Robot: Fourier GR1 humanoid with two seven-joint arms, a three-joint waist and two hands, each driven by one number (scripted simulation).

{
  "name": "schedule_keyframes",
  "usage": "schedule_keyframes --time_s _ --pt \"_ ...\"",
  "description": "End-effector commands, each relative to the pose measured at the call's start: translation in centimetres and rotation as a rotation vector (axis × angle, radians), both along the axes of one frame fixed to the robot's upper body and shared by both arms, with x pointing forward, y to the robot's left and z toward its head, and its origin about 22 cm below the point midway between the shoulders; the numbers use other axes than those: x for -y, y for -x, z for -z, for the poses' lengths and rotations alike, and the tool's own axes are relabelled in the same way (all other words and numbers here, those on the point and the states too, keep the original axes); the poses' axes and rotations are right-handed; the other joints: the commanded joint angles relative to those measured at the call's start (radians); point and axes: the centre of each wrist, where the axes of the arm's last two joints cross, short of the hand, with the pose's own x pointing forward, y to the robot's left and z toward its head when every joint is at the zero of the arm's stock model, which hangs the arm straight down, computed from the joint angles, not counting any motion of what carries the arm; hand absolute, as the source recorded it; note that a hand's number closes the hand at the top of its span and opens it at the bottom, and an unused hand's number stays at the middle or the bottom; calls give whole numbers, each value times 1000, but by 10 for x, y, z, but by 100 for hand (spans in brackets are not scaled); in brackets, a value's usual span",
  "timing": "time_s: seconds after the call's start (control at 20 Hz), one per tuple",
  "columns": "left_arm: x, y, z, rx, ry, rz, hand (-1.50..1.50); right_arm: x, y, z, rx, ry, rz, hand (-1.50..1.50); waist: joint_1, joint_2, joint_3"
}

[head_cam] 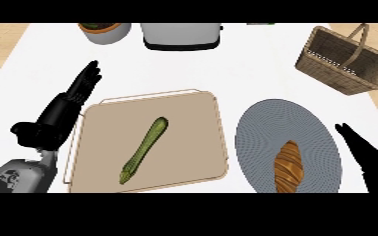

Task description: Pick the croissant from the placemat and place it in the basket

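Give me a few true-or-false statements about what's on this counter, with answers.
1. The croissant lies on the round grey placemat. True.
2. The croissant is inside the basket. False: it is on the placemat, far from the basket.
3. A long green vegetable lies on the beige tray. True.
4. The right hand is curled round the croissant. False: it is beside the placemat, fingers straight, not touching the croissant.
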Motion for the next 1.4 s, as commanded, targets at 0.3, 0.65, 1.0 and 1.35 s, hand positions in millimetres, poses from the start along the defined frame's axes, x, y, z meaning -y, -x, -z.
schedule_keyframes --time_s 0.3,0.65,1.0,1.35 --pt "-11 -3 -7 20 -3 -5 0 -17 40 -83 -128 4 17 -150 12 2 7" --pt "-4 -15 -1 15 8 12 0 -12 32 -61 -69 -34 52 -150 8 3 8" --pt "-6 -9 -12 -6 6 -6 0 -9 22 -9 -17 -109 75 -150 13 2 9" --pt "12 1 1 14 0 33 0 8 3 45 -3 -74 72 -150 21 4 9"
